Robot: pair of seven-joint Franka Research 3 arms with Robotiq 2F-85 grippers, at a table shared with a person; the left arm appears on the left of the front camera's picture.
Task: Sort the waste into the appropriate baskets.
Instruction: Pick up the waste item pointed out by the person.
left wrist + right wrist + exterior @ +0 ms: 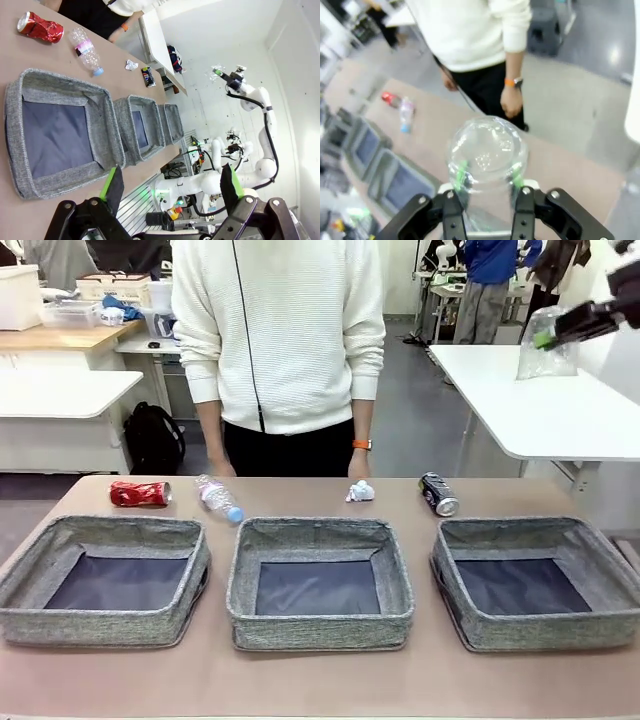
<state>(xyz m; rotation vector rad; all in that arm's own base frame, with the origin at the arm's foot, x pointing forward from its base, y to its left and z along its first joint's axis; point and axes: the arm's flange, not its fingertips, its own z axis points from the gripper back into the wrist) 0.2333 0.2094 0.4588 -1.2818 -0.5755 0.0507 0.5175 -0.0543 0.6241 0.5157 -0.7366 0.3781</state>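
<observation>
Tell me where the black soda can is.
In the front view, the black soda can lies on the table just beyond the right basket, with the paper wad on its left.

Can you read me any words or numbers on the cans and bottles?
Nothing reads clearly.
Red can: print too blurred to read.
Black can: print too small to read.
Blue-capped bottle: pink label too small to read.
Clear bottle held up: no print shows.
</observation>
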